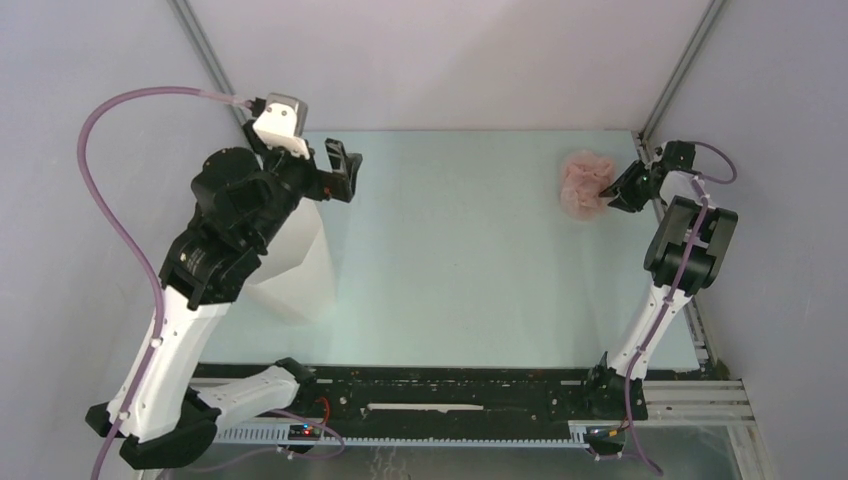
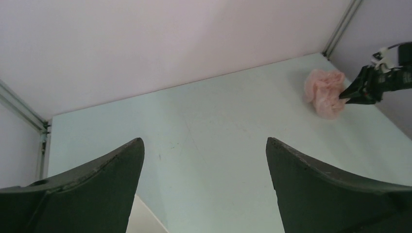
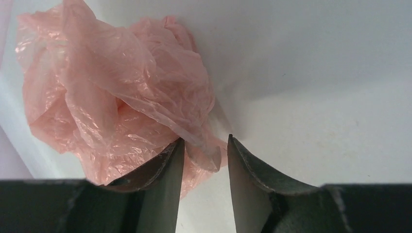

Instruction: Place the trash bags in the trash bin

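Observation:
The pale-pink trash bag (image 1: pixel 585 185) lies crumpled on the table at the far right; it also shows in the left wrist view (image 2: pixel 324 92) and fills the right wrist view (image 3: pixel 116 97). My right gripper (image 1: pixel 608 192) is at the bag's right edge, its jaws a narrow gap apart with a fold of the bag between the fingertips (image 3: pixel 205 138). The white faceted trash bin (image 1: pixel 295 270) stands at the left, partly hidden under my left arm. My left gripper (image 1: pixel 345 172) hovers above and beyond the bin, wide open and empty (image 2: pixel 204 141).
The pale green table (image 1: pixel 460 260) is closed in by white walls with metal corner posts at back left (image 1: pixel 205 50) and back right (image 1: pixel 680 70). A black rail (image 1: pixel 450 395) runs along the near edge.

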Tool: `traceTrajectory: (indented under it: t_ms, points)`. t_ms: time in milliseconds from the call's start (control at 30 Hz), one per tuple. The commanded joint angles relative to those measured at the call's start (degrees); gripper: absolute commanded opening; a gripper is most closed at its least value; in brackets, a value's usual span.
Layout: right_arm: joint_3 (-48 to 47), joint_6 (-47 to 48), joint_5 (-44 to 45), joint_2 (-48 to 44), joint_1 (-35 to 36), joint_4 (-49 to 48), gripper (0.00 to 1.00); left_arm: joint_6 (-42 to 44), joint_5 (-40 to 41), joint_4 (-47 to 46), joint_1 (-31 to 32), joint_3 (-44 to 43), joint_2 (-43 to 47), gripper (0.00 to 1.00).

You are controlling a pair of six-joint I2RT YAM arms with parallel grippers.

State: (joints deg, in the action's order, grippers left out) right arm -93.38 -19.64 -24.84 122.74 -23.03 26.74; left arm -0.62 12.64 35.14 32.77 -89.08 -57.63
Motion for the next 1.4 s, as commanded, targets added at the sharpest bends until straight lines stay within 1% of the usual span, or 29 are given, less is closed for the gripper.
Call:
traceTrajectory:
  t_ms: [0,33,67,100,133,167,200,267,333,467,500,567,600,667,733,800,900,933,1033,1133,1233,1300,1367]
  points:
    - [-2.4,0.3,-4.8,0.5,0.9,-2.6,0.47,-8.4,-2.1,5.8,0.5,-9.9,-3.7,1.00]
    - [-2.4,-0.1,-5.4,0.6,1.1,-2.9,0.45,-9.9,-3.0,7.0,0.5,-11.7,-4.3,1.00]
    - [-2.3,-0.2,-5.9,0.6,1.3,-3.1,0.39,-11.4,-3.8,8.0,0.5,-12.9,-4.8,1.00]
    - [-2.0,-0.6,-6.5,0.4,1.6,-3.0,0.29,-13.1,-4.5,8.6,0.5,-13.5,-4.9,1.00]
    - [-1.7,-1.2,-7.3,0.1,2.1,-2.9,0.14,-14.9,-4.9,8.9,0.5,-13.5,-4.8,1.00]
    - [-1.1,-1.8,-8.3,-0.5,2.6,-2.4,0.04,-16.8,-5.5,8.7,0.5,-13.2,-4.6,1.00]
    - [0.1,-2.4,-8.7,-1.8,3.2,-2.1,0.00,-18.4,-6.8,8.2,0.5,-12.6,-4.5,1.00]
    - [4.2,-3.2,-8.4,-6.1,5.0,-1.6,0.00,-21.7,-10.3,6.8,0.5,-11.5,-4.4,1.00]
    - [10.4,-3.7,-8.8,-12.0,7.5,-2.4,0.00,-25.3,-12.8,5.4,0.5,-9.8,-4.4,1.00]
    - [21.9,-2.4,-8.7,-25.0,14.3,0.8,0.00,-33.1,-19.3,0.2,0.5,-3.2,-4.1,1.00]
    - [24.3,-1.4,-9.0,-27.9,16.2,1.8,0.00,-35.6,-21.9,-2.1,0.5,-1.8,-3.9,0.99]
    - [30.0,0.5,-9.1,-34.2,20.1,3.0,0.00,-41.0,-26.9,-8.8,1.2,5.3,-3.2,0.96]
    - [32.3,1.1,-8.8,-37.6,22.5,3.2,0.00,-42.6,-28.0,-12.4,2.3,8.1,-2.8,0.93]
    - [35.7,1.2,-10.5,-43.1,26.8,3.0,0.00,-43.9,-26.7,-16.2,5.6,11.8,-3.0,0.92]
    - [36.2,0.2,-14.8,-46.8,29.2,5.3,0.00,-44.7,-24.6,-16.4,9.3,12.4,-4.6,0.90]
    - [36.2,-2.0,-19.1,-50.4,29.9,6.8,0.00,-45.2,-23.0,-15.8,12.8,12.1,-6.7,0.88]
    - [36.2,-5.2,-22.5,-54.7,30.6,6.5,0.00,-44.4,-21.4,-15.6,16.6,11.9,-9.7,0.87]
    - [36.2,-6.3,-24.1,-55.6,30.7,6.1,0.00,-44.6,-20.9,-15.5,17.2,11.8,-10.4,0.88]
    - [36.2,-10.4,-29.2,-56.9,30.8,4.8,0.00,-45.5,-21.1,-14.5,17.6,11.2,-11.9,0.96]
    - [36.2,-15.5,-30.9,-57.5,30.8,3.6,0.00,-45.2,-21.1,-12.8,17.7,10.6,-12.5,0.98]
    - [36.2,-20.8,-33.2,-56.8,31.8,1.6,0.00,-44.4,-21.0,-12.7,18.4,11.8,-13.1,0.99]
    - [36.2,-22.8,-32.6,-56.9,33.1,0.7,0.00,-43.2,-21.0,-12.5,18.9,12.7,-14.0,0.95]
    - [36.2,-24.2,-29.9,-57.3,34.4,0.9,0.00,-41.7,-20.9,-12.0,19.5,13.4,-15.3,0.86]
